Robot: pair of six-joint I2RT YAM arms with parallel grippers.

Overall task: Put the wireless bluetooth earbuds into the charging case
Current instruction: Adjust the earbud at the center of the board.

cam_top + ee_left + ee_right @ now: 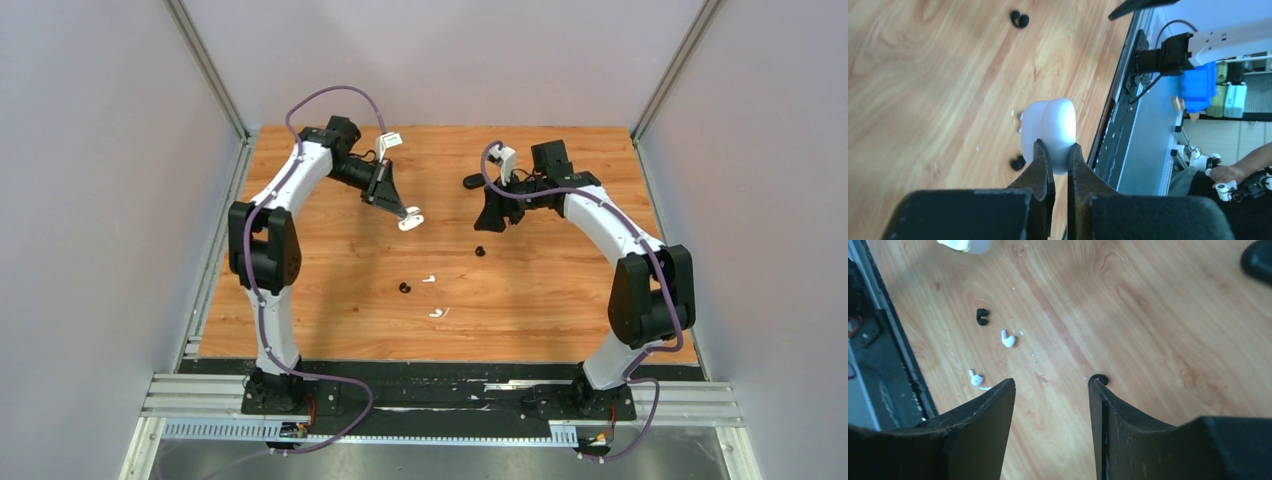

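My left gripper (403, 211) is shut on a white charging case (412, 221) and holds it above the wooden table; in the left wrist view the fingertips (1044, 150) pinch the case (1050, 125). My right gripper (492, 218) is open and empty (1050, 385). Two white earbuds (429, 279) (438, 313) and two black earbuds (479, 251) (404, 288) lie loose on the table. In the right wrist view one black earbud (1099, 378) lies at my right fingertip; the white ones (1008, 338) (975, 378) and the other black one (982, 316) lie to the left.
A black charging case (473, 181) lies on the table behind my right gripper and shows at the top right of the right wrist view (1259, 257). The table's front edge meets a black rail (440, 370). Grey walls enclose three sides.
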